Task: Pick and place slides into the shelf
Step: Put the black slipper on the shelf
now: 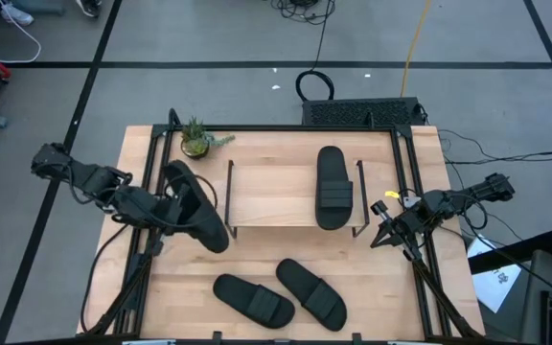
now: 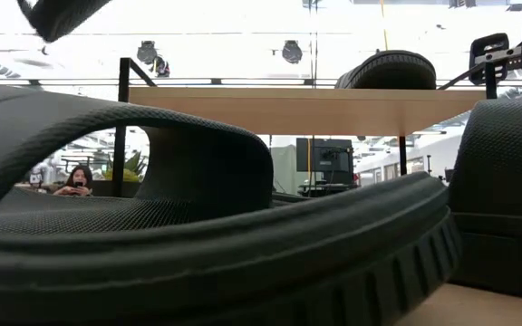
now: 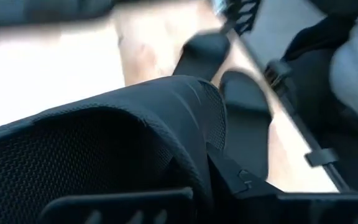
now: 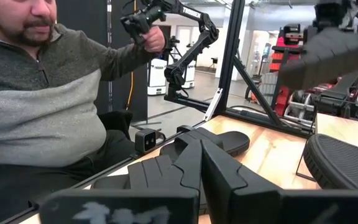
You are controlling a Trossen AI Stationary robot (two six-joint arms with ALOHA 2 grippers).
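High view: the left gripper (image 1: 166, 209) hangs over the table's (image 1: 381, 287) left side, its fingers clamped on a black slide sandal (image 1: 197, 205) lifted just beside the shelf's (image 1: 266, 196) left end. A second slide (image 1: 333, 187) lies on the shelf's plank top toward its right end. Two more slides (image 1: 254, 299) (image 1: 310, 292) rest side by side near the table's front edge. The right gripper (image 1: 388, 227) waits at the table's right edge, fingers closed on nothing. A small potted plant (image 1: 196, 140) stands at the back left corner.
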